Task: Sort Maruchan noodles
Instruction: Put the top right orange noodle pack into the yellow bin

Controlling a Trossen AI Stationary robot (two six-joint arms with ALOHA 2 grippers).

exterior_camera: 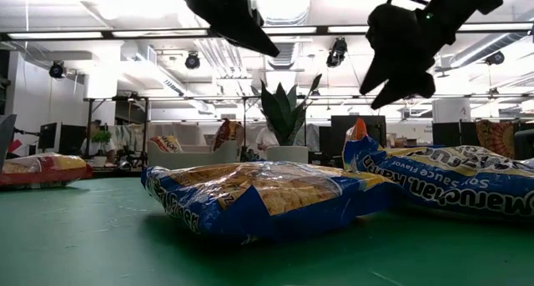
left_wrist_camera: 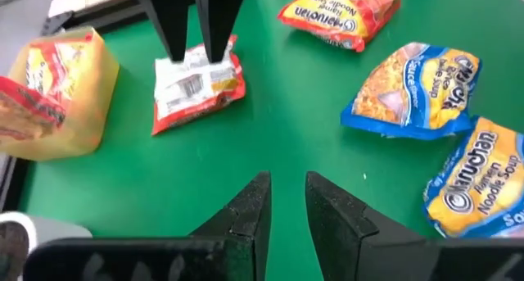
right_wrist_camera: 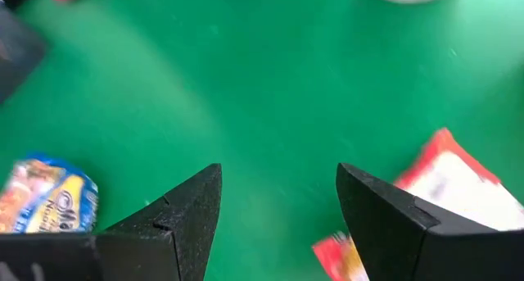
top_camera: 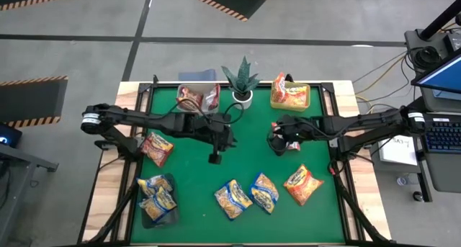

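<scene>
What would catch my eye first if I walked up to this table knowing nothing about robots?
Probably the two dark arms meeting over the green table mat: the left gripper hangs empty near the middle, the right gripper open right above a crinkly red-and-white noodle packet. Next, the bright yellow-and-blue packets along the front edge and the spiky green potted plant at the back.

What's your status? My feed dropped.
Right gripper open over a red-white packet. Left gripper empty, mid-mat. Nothing in the way.
</scene>
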